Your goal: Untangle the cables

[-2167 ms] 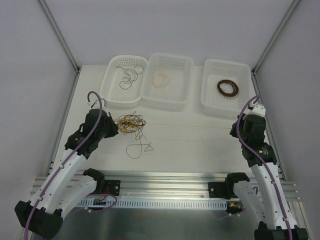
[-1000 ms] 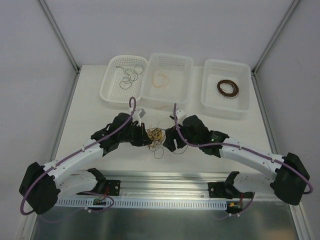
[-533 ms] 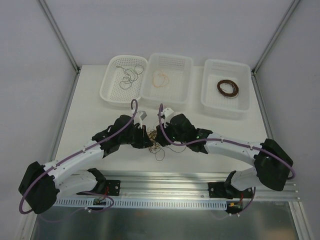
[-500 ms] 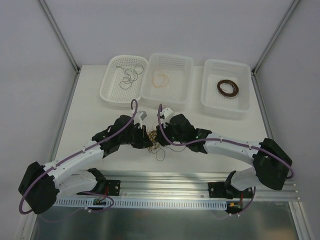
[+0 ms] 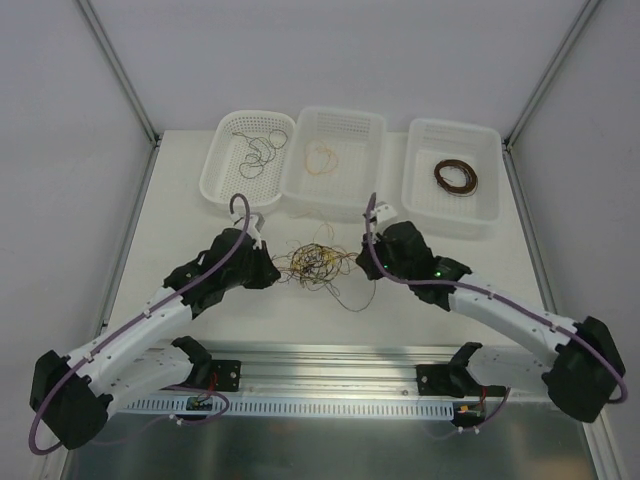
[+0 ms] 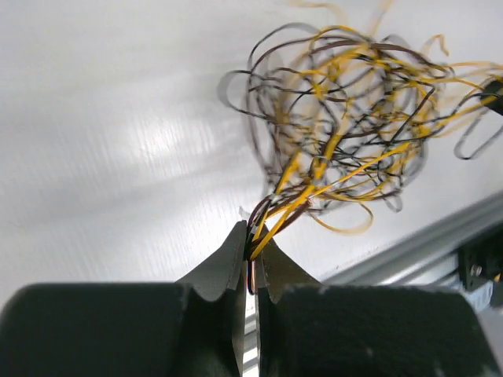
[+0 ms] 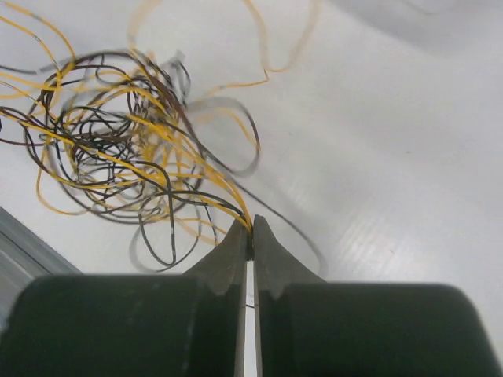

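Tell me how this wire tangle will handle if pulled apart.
The cables look hair-thin and loosely looped: probably floppy and very light. Strands cross densely, so pulling may tighten knots. The left end effector and right end effector pinch few strands, which might slip.

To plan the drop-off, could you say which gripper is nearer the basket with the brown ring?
Right: the right gripper sits front-left of the basket; the left gripper lies beyond the tangle.
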{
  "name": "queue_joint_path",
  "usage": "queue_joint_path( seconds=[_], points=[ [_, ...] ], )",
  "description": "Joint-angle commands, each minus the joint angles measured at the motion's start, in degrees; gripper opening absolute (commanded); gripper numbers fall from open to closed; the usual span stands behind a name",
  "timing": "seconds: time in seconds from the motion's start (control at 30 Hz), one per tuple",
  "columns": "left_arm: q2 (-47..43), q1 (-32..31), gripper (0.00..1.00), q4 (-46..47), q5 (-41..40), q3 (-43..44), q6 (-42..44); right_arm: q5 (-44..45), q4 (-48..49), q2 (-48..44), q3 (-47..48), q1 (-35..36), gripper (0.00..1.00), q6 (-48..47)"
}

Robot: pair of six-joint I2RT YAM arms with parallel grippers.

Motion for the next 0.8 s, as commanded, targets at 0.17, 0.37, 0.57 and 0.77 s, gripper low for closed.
queue_joint_path(
  seconds=[0.17, 0.37, 0.57, 0.77],
  points=[
    [-9.02, 13.66, 0.00, -14.64, -13.51, 4.90, 2.21, 5.77, -25.69, -23.63, 2.53, -18.01, 0.01, -3.65],
    [-8.33, 16.31, 0.00, -22.12, -26.85, 9.03, 4.23, 8.06, -35.81, -31.19, 11.76, -27.68, 0.01, -5.85],
    [-6.74, 17.28, 0.00, -24.94, -30.06, 11.23, 6.17, 1.83, -38.28, -31.56, 15.91, -31.40, 0.01, -7.52],
    [-5.78, 17.28, 0.00, -21.69, -17.85, 9.13, 5.90, -6.53, -34.24, -28.49, 6.97, -31.40, 0.01, -4.72]
  ],
)
